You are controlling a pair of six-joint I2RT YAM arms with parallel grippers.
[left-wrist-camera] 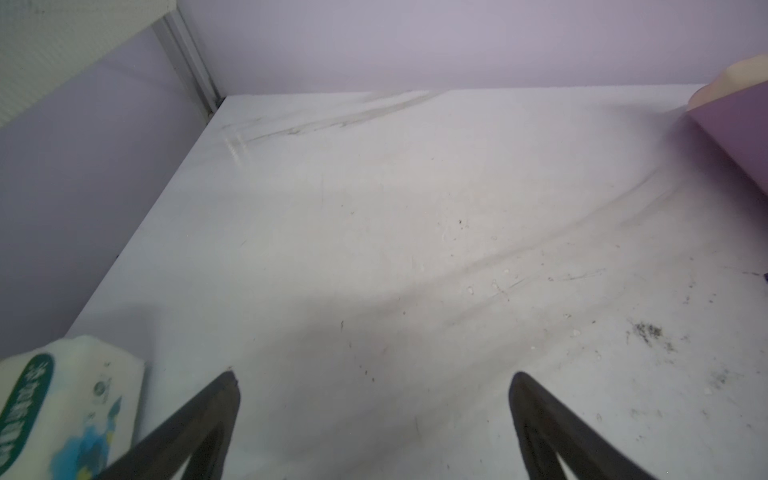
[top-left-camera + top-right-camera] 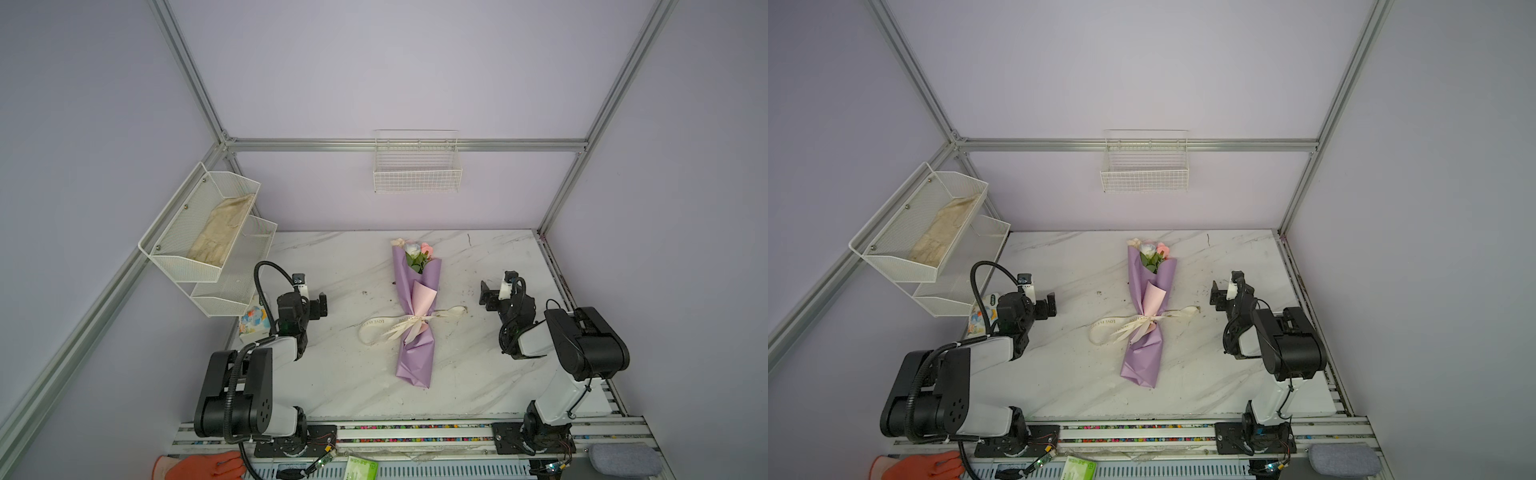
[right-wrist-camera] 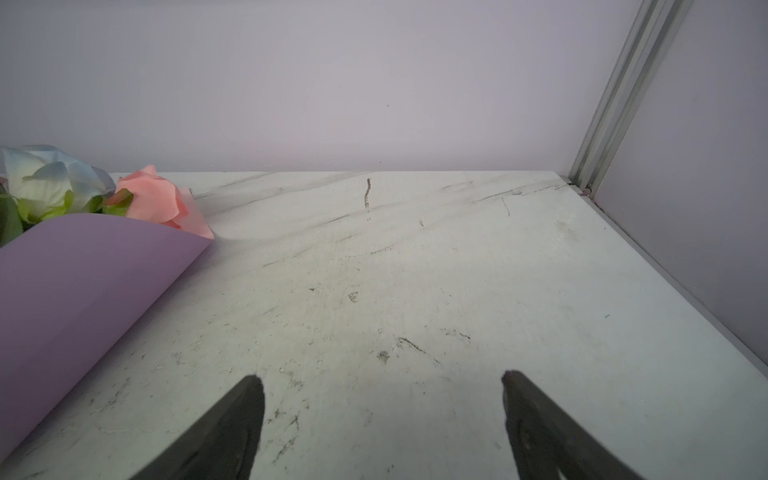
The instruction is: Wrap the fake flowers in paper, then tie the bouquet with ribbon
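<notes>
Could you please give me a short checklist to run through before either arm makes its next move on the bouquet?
1. Left gripper open and empty: ok.
2. Right gripper open and empty: ok.
3. Both grippers apart from the bouquet, one on each side of it: ok.
4. Ribbon passes around the bouquet's narrow waist and is knotted there: ok.
5. Knot tight enough to hold when lifted: cannot tell.
6. Bouquet lies flat on the table, near its middle: ok.
</notes>
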